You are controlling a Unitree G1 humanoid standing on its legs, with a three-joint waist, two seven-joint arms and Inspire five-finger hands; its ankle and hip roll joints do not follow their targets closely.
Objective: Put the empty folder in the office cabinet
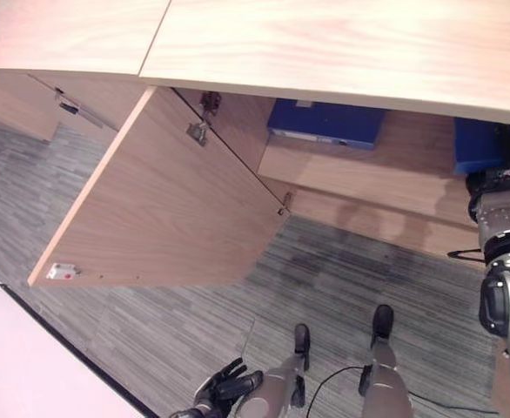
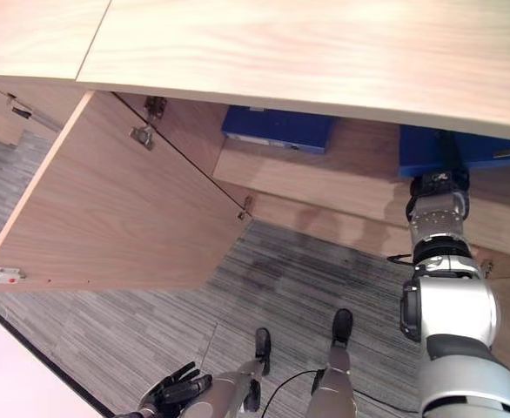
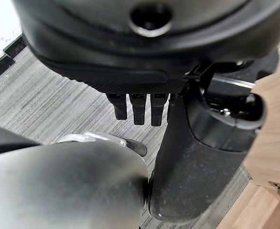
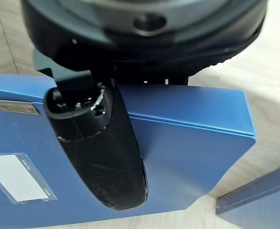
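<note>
Left hand (image 1: 224, 386) low over grey carpet (image 1: 342, 270), fingers loosely relaxed, empty | right hand (image 4: 102, 152) inside cabinet (image 2: 325, 187), thumb lying across blue folder (image 4: 188, 138) on shelf, grip can't tell | second blue folder (image 2: 277, 129) left of right hand | cabinet door (image 1: 164, 205) open

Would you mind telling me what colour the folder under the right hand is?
The folder is blue, shown best in the right wrist view.

We see the right arm (image 2: 451, 305) as rounded silver-grey shells joined by black rings, ending in a ribbed dark wrist. The left hand (image 1: 224, 387) and right hand (image 4: 97, 157) are matt black with grainy-surfaced thumbs; a small bright screw marks the left thumb's base.
</note>
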